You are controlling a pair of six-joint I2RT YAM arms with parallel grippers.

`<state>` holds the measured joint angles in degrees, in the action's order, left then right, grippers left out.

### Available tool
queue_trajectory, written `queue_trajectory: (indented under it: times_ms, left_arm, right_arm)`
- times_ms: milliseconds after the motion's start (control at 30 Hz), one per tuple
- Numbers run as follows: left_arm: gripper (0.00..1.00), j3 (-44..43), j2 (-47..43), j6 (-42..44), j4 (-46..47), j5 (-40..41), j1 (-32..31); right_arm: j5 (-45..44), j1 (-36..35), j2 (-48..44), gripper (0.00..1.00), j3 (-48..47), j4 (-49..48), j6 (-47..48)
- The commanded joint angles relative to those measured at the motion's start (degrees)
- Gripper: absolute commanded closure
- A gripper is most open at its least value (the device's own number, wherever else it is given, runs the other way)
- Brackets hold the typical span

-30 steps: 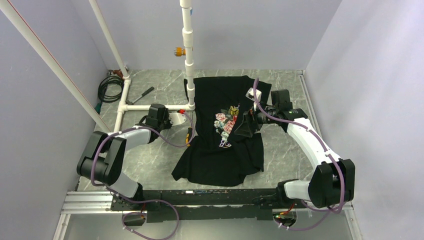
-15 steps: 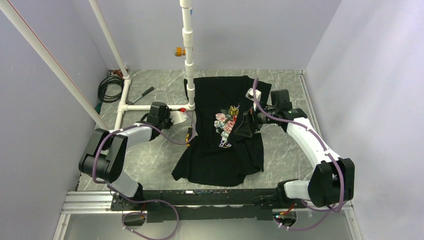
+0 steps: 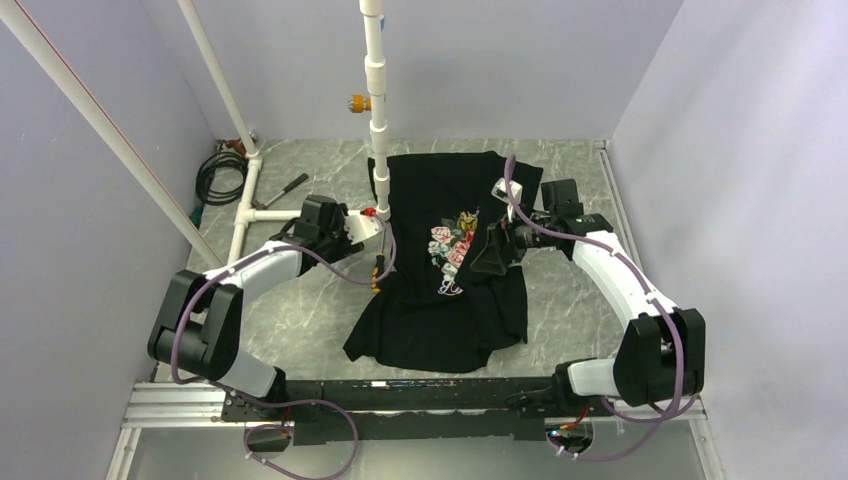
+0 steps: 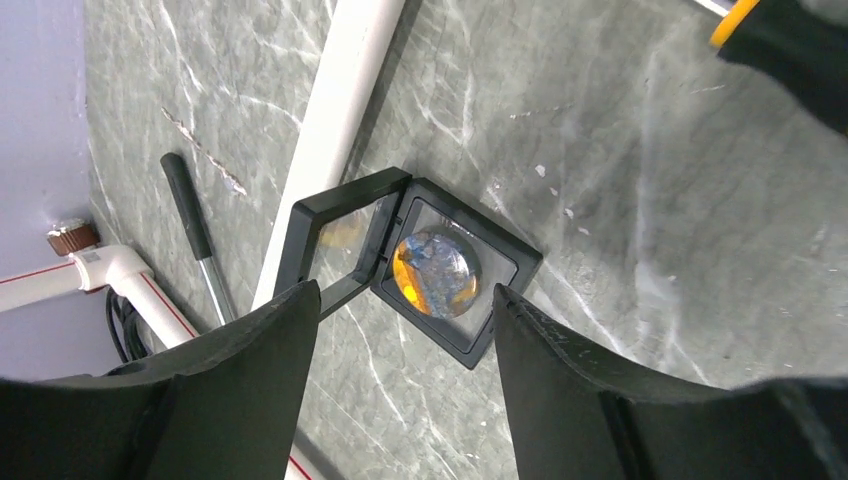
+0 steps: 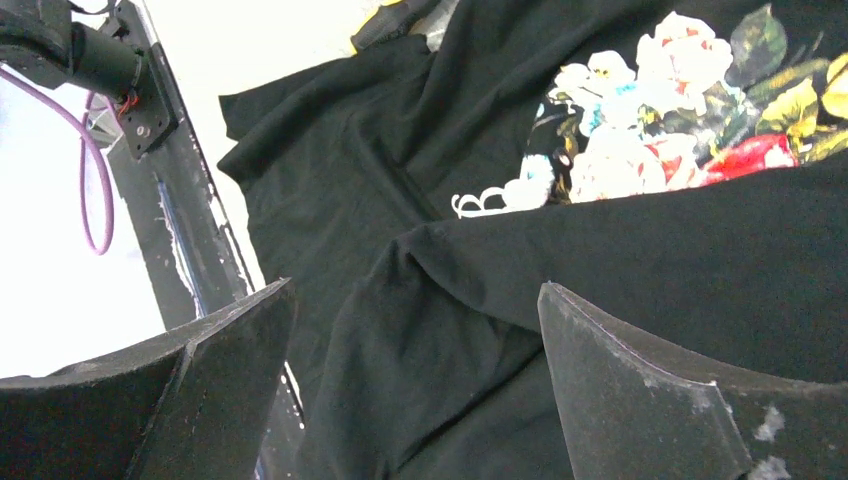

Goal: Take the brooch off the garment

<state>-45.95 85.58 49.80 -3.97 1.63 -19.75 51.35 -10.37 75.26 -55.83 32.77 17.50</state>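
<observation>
Our left hand (image 4: 403, 292) hangs released over the open case (image 4: 470, 345) holding the brooch (image 4: 436, 272), already off the shirt (image 3: 440, 310). We should lift straight up without knocking the case; our right hand (image 5: 415, 288) gapes too.

Overhead, you cannot resolve the brooch (image 4: 435, 272): the left gripper (image 3: 355, 228), just left of the garment (image 3: 450, 300), covers it. In the right wrist view, a garment fold hides part of the lettering (image 5: 482, 201); the frame edge crops the print (image 5: 650, 110).
</observation>
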Motion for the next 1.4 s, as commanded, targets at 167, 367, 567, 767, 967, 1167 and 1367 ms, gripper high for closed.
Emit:
queue_trajectory:
  times_ms: [167, 367, 567, 767, 967, 1167, 1367]
  left_arm:
    - [0.3, -5.93, -6.88, -7.01, -13.34, -11.93, -2.65]
    - [0.29, -4.75, -8.94, -6.85, -16.81, -15.17, -8.42]
    - [0.31, -0.77, -7.46, -5.04, -14.04, -9.23, -15.19]
    - [0.31, -0.55, -7.27, -6.03, -13.74, -8.98, -16.64]
    - [0.31, 1.0, -7.16, -5.59, -13.99, -10.0, -18.26]
    - [0.32, 2.6, -5.61, -4.54, -14.23, -9.7, -20.63]
    - [0.33, 3.5, -4.39, -2.78, -13.97, -8.42, -22.26]
  right_arm:
    - [-7.49, 6.78, 4.31, 0.08, -4.93, 13.08, 11.42]
    - [-18.74, 10.14, 7.55, 0.1, -0.03, 14.73, 16.13]
    - [-24.53, 10.11, 11.66, 0.18, 2.17, 7.31, 12.98]
    - [-30.76, 7.53, 15.68, 0.23, 2.51, -0.13, 9.29]
    - [-34.88, 4.75, 20.19, 0.25, 1.62, -3.33, 8.23]
    - [-35.13, 3.26, 22.79, 0.51, 2.19, -2.75, 9.73]
    - [-37.54, 5.92, 19.58, 1.0, 4.76, 0.38, 14.35]
